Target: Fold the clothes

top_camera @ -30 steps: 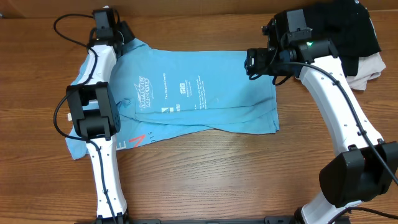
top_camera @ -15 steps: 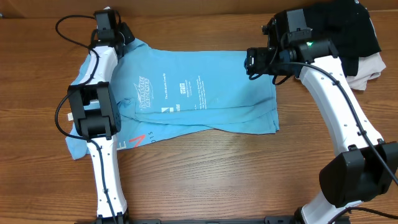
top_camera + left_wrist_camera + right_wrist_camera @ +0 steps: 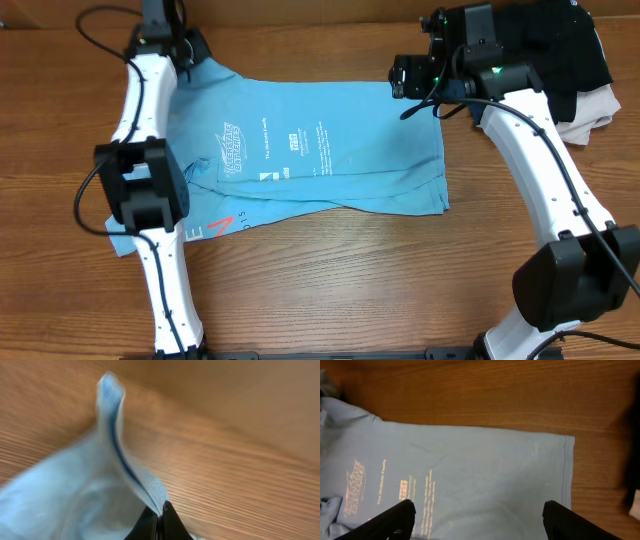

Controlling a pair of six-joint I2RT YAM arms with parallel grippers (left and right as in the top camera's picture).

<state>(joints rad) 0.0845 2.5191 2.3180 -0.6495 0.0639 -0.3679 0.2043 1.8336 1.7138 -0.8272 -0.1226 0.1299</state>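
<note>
Wooden table (image 3: pixel 330 290) is carrying the light blue T-shirt (image 3: pixel 330 150), lying mostly flat across its middle. Farther back, the left gripper (image 3: pixel 159 519) is pinching a raised edge of the shirt, and the right gripper (image 3: pixel 477 512) is hovering spread wide over its far corner.

- T-shirt (image 3: pixel 340 150): light blue, with small white prints near its middle and red-and-white lettering at its lower left edge; in the left wrist view its raised hem shows a darker blue line.
- Bench (image 3: pixel 380 290): brown wood with a fine streaked grain.
- Left arm (image 3: pixel 140 95) and right arm (image 3: pixel 540 170): white shells with black joints and black cables.
- Left claw (image 3: pixel 159 521) and right claw (image 3: pixel 480 522): black.
- Garment (image 3: pixel 570 40) at the far right corner: black.
- Cloth (image 3: pixel 592 112) beside it: beige-white.
</note>
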